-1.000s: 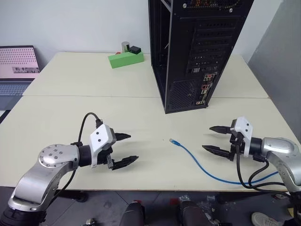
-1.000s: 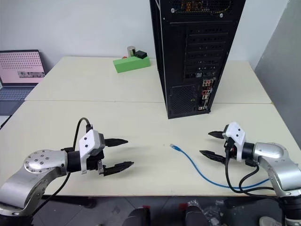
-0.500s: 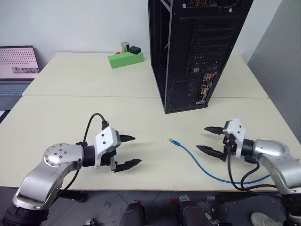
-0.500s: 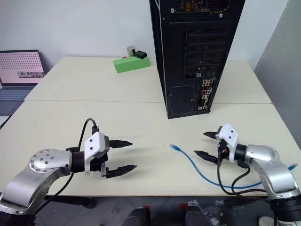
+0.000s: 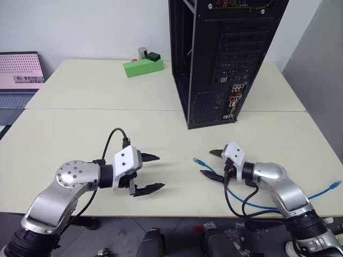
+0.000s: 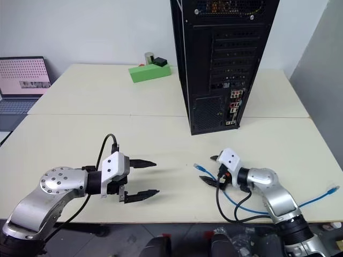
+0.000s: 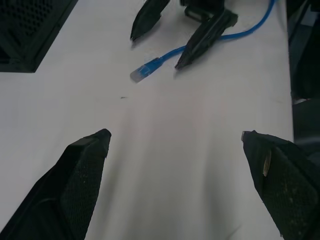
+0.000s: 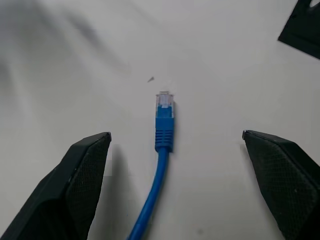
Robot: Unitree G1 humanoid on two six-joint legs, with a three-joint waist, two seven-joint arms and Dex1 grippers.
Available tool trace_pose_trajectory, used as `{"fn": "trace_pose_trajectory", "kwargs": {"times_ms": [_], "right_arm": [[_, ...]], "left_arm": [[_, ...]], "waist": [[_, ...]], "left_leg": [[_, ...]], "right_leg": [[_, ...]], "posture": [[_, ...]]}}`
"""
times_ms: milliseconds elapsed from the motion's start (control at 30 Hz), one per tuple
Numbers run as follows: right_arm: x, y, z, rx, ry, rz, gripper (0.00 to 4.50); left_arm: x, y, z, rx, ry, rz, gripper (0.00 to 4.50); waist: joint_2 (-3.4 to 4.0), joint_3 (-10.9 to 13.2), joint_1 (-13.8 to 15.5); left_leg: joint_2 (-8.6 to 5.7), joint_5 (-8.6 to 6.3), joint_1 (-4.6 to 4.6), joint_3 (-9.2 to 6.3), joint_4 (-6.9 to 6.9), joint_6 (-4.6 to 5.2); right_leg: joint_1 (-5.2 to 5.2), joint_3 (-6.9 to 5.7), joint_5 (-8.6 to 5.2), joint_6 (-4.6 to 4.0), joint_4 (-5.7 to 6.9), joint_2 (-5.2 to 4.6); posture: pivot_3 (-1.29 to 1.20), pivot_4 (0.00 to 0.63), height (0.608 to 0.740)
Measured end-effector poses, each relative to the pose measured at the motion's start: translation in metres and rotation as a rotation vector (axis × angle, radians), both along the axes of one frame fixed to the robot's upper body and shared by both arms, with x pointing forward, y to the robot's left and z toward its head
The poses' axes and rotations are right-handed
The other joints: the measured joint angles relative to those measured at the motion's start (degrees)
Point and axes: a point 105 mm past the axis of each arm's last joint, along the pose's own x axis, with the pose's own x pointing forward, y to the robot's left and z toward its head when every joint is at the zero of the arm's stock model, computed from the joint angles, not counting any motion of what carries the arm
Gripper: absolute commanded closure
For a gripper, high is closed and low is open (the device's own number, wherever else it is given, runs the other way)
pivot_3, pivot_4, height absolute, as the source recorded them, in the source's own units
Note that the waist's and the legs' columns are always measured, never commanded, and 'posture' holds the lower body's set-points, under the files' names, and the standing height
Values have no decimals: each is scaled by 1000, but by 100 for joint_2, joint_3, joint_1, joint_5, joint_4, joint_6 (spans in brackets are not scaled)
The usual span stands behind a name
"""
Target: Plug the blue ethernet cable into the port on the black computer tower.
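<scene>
Both grippers stand with their black fingers spread wide and nothing between them. From the head cameras, the right gripper (image 5: 210, 163) sits right of centre in the lower half, its fingers straddling the blue ethernet cable (image 5: 199, 160) just behind the plug; no contact is visible. That cable runs back under the arm and reappears at the lower right edge. At lower left, the left gripper (image 5: 156, 172) hovers over the bare table (image 5: 107, 123), well apart from the cable. At top centre stands the black computer tower (image 5: 220, 59), rear ports facing us. A green box (image 5: 142, 66) lies at upper left, a laptop (image 5: 19, 75) at the far left edge.

Seen from the left wrist, the cable's plug lies at upper centre beside the other gripper's fingers (image 7: 202, 37).

Seen from the right wrist, the plug (image 8: 164, 102) lies centred between the spread fingers (image 8: 80, 175).
</scene>
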Motion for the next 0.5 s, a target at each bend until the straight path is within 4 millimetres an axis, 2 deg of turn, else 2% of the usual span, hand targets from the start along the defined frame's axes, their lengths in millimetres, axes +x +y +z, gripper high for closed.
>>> {"fn": "trace_pose_trajectory", "kwargs": {"times_ms": [67,500], "right_arm": [[2,2,-1,-10,-1,1,488],[-2,8,-3,-67,-45,60,3582]], "left_arm": [[-1,-1,-1,1,3,-13,0],[3,-4,-1,-5,5,-25,0]], "waist": [[0,0,0],[0,0,0]], "left_leg": [[0,0,1,0,0,0],[0,0,3,-2,1,0]], "right_leg": [[0,-1,0,0,1,0],[2,-3,0,0,2,1]], "posture": [[0,150,740],[0,150,740]]}}
